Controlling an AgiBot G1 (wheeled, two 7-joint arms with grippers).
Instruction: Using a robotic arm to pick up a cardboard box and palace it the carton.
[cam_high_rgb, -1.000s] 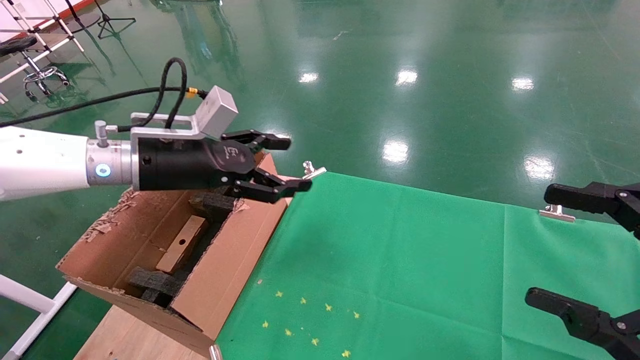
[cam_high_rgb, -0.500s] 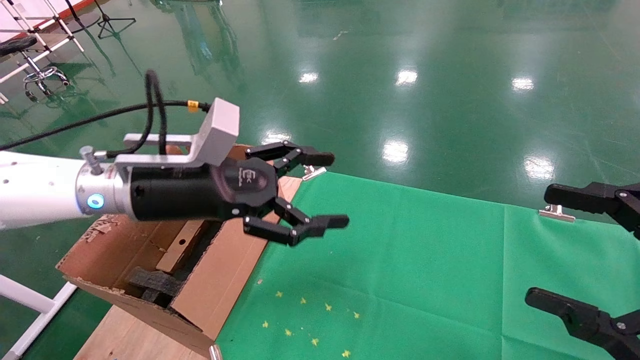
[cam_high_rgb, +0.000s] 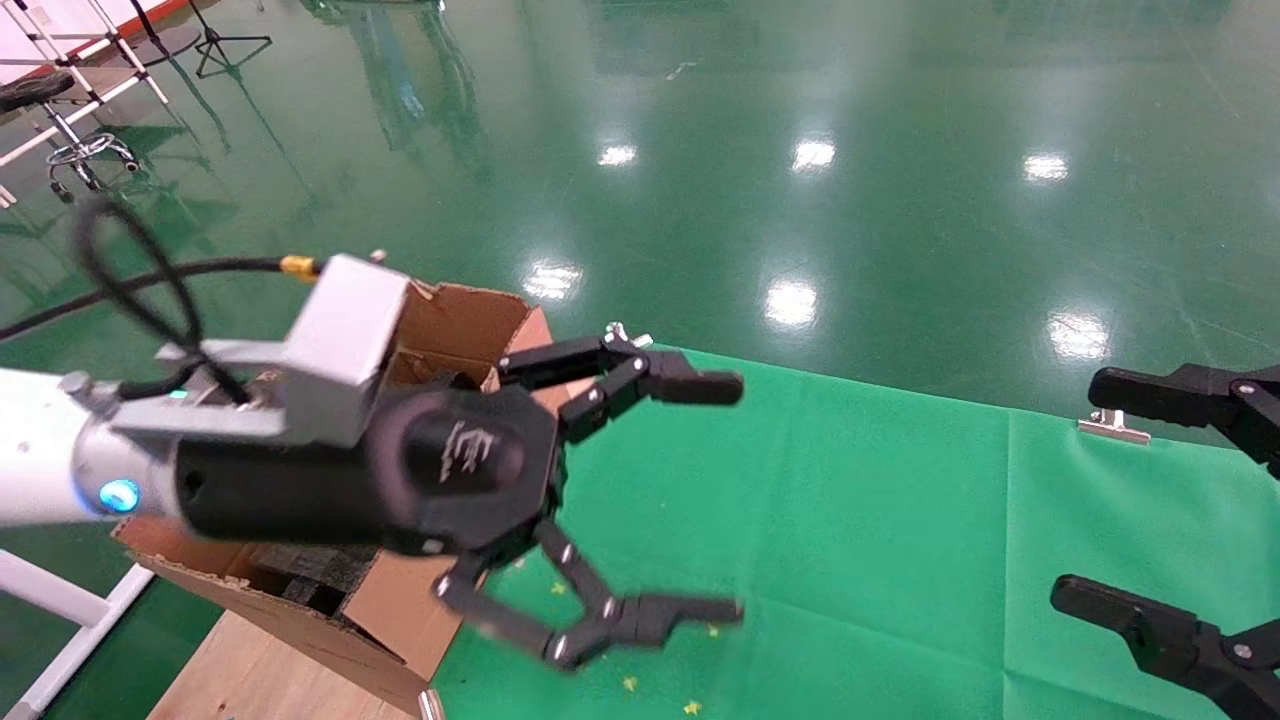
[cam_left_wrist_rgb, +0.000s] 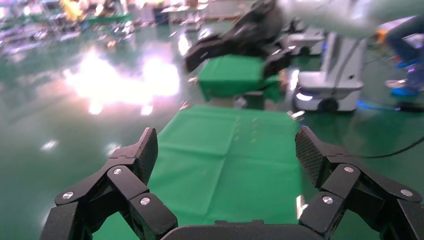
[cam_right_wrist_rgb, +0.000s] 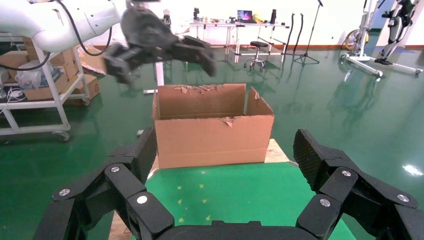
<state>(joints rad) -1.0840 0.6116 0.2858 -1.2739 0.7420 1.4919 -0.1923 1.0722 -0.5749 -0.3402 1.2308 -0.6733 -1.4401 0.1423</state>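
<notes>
The left pincer (cam_high_rgb: 735, 495) of the white tube robotic arm (cam_high_rgb: 40, 470), black, multi-link and two-fingered, hangs released and empty with its jaws spread wide; within the last second it has swung away from above the large light-brown corrugated carton (cam_high_rgb: 420, 600), which is now just behind and beside it, out over the green cloth-covered desk (cam_high_rgb: 900, 520). The flat reddish-brown cardboard box, earlier seen lying among the black foam blocks (cam_high_rgb: 310, 570) inside that carton, is now hidden behind the wrist, so placement appears complete. The all-black right pincer (cam_high_rgb: 1075, 490) waits well apart across the desk, likewise spread and empty.
</notes>
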